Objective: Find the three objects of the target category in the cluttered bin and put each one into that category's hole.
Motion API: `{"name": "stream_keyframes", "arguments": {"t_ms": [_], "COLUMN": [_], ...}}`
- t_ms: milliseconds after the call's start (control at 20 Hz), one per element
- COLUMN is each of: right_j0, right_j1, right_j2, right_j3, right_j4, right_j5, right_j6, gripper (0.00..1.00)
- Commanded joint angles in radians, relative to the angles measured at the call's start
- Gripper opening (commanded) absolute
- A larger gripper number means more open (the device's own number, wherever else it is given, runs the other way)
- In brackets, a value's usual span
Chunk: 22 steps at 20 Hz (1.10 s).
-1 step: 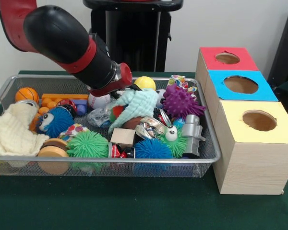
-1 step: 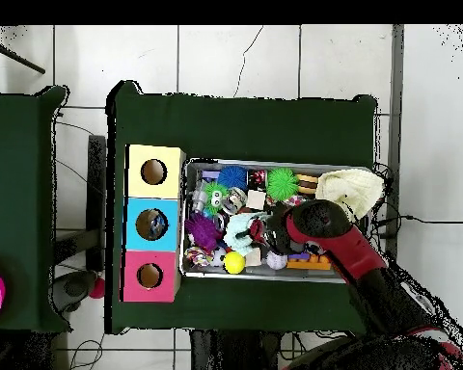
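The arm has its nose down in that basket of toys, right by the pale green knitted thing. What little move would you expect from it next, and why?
Probably a short straight lift. The gripper is buried in the clutter of the wire bin, right against the pale green knitted cloth; whether it grips it is hidden. Raising it slightly would show what, if anything, comes up, before heading to the three-hole box.

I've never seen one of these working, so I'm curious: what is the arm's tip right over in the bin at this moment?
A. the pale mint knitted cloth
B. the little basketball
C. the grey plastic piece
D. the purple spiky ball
A: the arm's end comes down on the pale mint knitted cloth in the bin's middle, well apart from the others.
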<state>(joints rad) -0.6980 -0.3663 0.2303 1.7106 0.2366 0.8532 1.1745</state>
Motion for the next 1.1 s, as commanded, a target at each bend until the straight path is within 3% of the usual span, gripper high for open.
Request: {"name": "stream_keyframes", "arguments": {"t_ms": [50,550,650,900,1100], "right_j0": [0.005,0.085,0.113,0.235,0.275], "right_j1": [0.011,-0.066,-0.086,-0.148,-0.164], "right_j2": [0.147,0.040,-0.011,-0.200,-0.248], "right_j3": [0.083,0.031,-0.008,-0.185,-0.242], "right_j4": [0.104,0.028,-0.024,-0.207,-0.247], "right_j5": [-0.115,-0.011,0.023,0.233,0.324], "right_j6": [0.162,0.194,0.191,0.219,0.251], "gripper": [1.00,1.00,1.00,1.00,1.00]}}
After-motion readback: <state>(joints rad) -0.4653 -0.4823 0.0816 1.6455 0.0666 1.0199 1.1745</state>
